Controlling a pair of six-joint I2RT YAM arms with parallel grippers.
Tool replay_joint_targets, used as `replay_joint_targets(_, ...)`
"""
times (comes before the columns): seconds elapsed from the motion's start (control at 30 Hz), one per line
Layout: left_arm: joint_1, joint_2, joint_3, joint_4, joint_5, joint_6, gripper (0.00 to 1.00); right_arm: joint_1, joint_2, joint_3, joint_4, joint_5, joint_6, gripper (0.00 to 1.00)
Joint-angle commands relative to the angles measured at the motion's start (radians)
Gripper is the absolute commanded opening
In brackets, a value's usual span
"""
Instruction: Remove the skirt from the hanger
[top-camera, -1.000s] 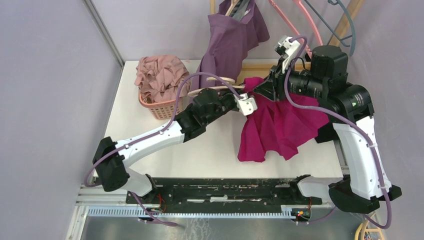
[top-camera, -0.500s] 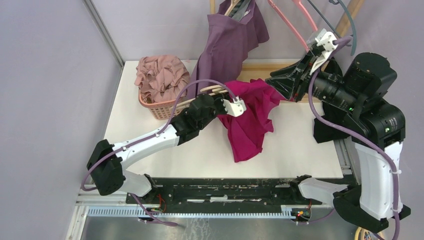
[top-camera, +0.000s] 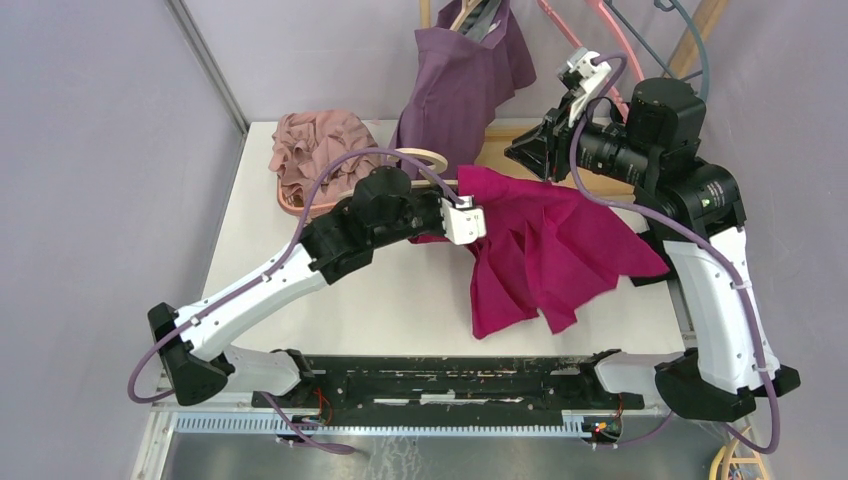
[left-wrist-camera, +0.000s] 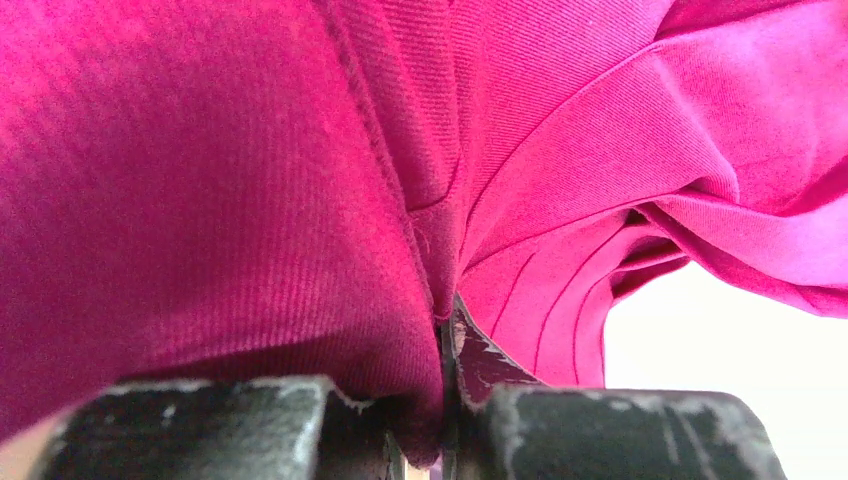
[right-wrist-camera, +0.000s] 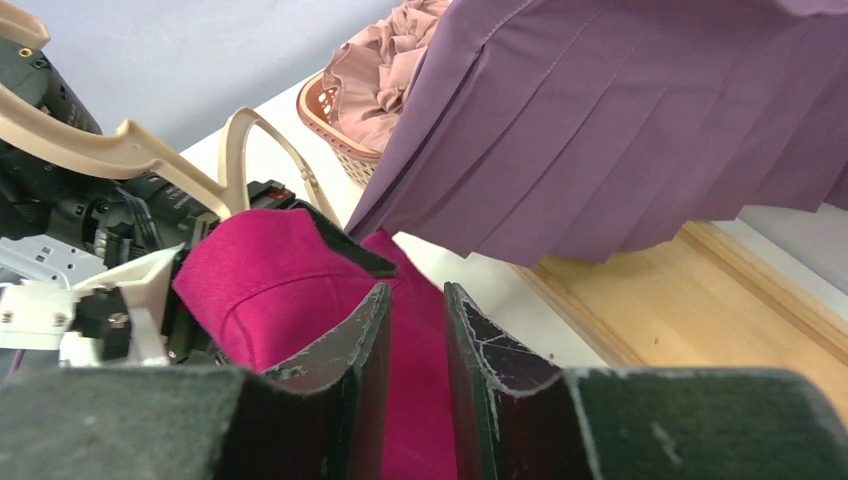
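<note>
One magenta skirt (top-camera: 560, 240), one purple skirt (top-camera: 455, 90)

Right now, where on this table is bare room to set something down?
Bare table left of the left arm, in front of the basket; also the near strip between that arm and the magenta skirt. The back is crowded: basket, hanger, purple skirt.

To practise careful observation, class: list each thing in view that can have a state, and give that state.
magenta skirt, crumpled, pinched near its top edge
left gripper, shut on the magenta skirt
right gripper, jaws slightly apart at the magenta skirt; grip unclear
hanger, tilted above the left arm; attachment unclear
purple skirt, hanging
basket, full of pink cloth
</note>
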Motion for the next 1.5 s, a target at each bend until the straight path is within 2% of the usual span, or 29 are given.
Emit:
replay_joint_targets(0.0, -0.004, -0.035, 0.077, -0.013, 0.134, -0.071, 0.03, 0.007, -0.006, 0.038, 0.084, -0.005, -0.005, 0.30)
replay_joint_targets(0.2, -0.004, -0.020, 0.061, -0.035, 0.189, -0.077, 0.03, 0.024, 0.023, 0.086, 0.120, -0.056, 0.043, 0.27)
replay_joint_targets(0.5, -0.004, 0.035, 0.093, -0.057, 0.197, -0.085, 0.03, 0.106, 0.024, 0.050, 0.117, -0.142, 0.083, 0.27)
replay_joint_targets(1.03, -0.004, 0.117, 0.142, -0.071, 0.227, -0.114, 0.03, 0.164, -0.017, -0.037, 0.078, -0.139, 0.062, 0.28)
replay_joint_targets(1.27, -0.009, 0.121, 0.152, -0.067, 0.226, -0.115, 0.03, 0.173, 0.008, -0.081, 0.176, -0.139, 0.091, 0.28)
replay_joint_targets(1.47, -0.013, 0.110, 0.147, -0.067, 0.215, -0.110, 0.03, 0.175, 0.023, -0.077, 0.179, -0.086, 0.051, 0.28)
